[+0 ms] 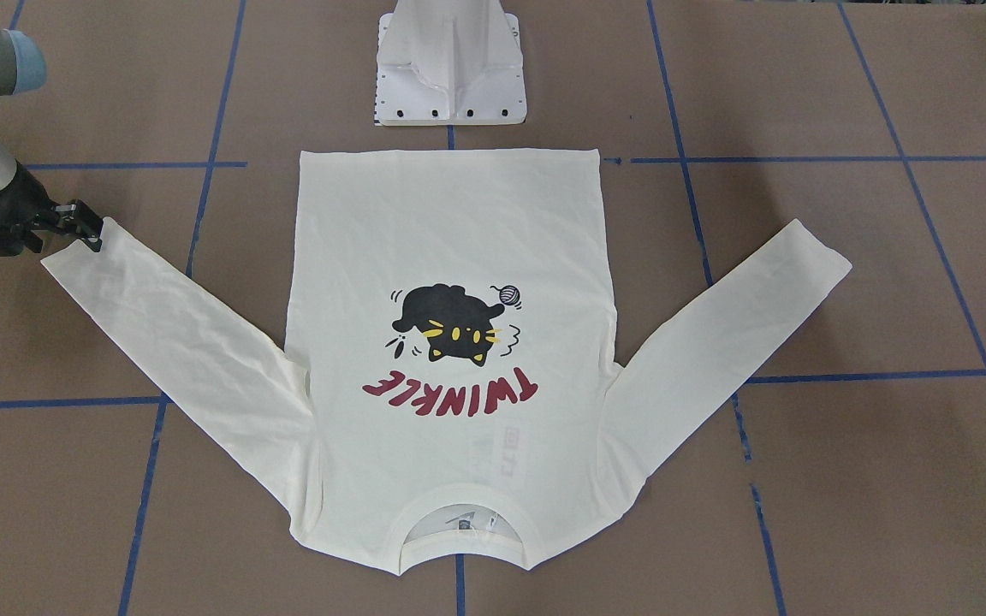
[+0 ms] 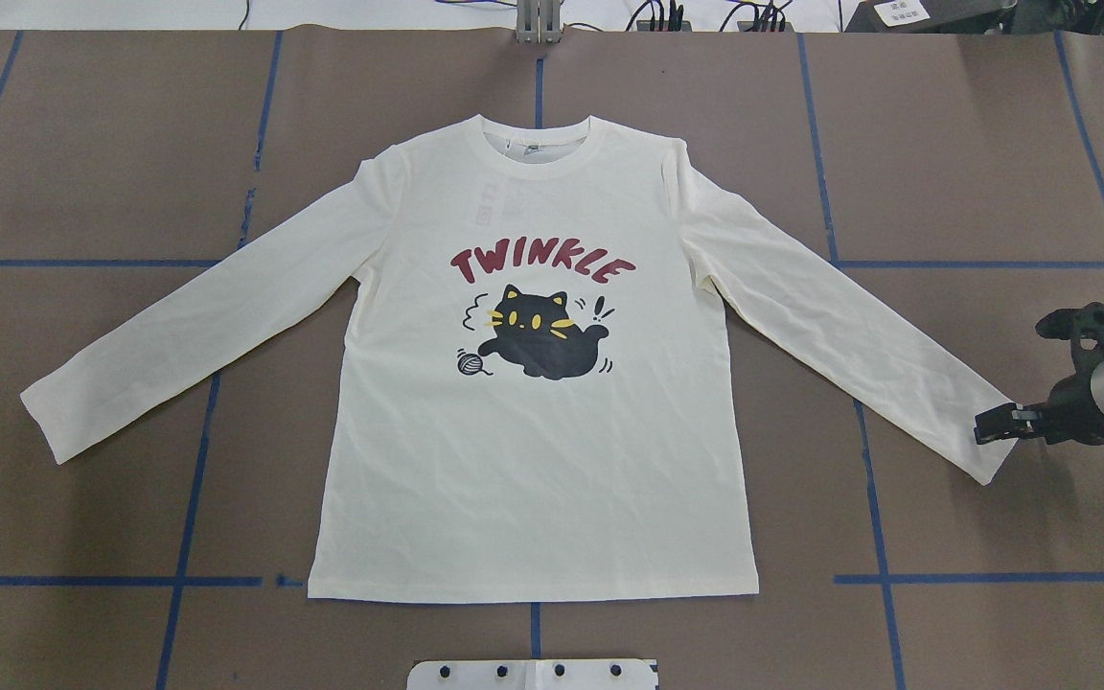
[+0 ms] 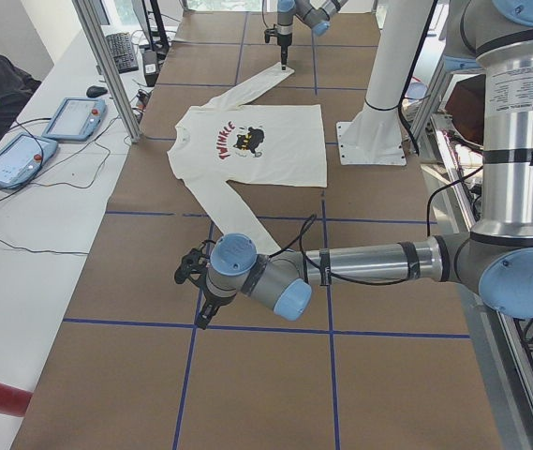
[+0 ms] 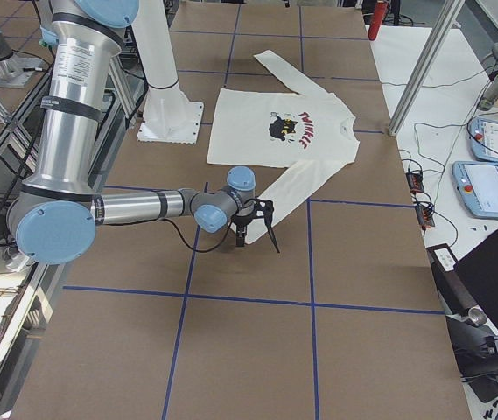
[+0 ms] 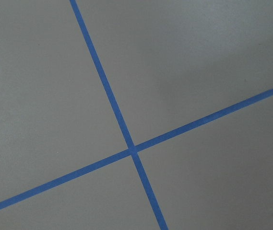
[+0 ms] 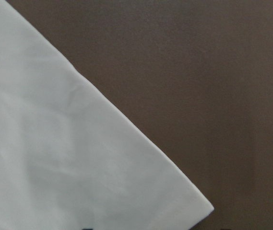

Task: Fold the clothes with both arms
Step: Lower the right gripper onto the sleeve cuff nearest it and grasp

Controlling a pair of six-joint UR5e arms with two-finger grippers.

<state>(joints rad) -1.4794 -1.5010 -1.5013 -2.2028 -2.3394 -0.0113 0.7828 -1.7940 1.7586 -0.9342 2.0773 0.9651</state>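
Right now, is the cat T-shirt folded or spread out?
Spread out. The T-shirt lies flat, print up, both sleeves stretched away from its body, hem and neck uncovered. The right gripper sits at one cuff.

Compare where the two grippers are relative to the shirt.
The right gripper sits at a sleeve cuff of the T-shirt; the left gripper hangs over bare table beyond the other cuff, off the cloth. The right wrist view shows a cuff corner; the left wrist view shows only crossed blue tape. Only the right one is low near the table, and neither lifts any cloth.
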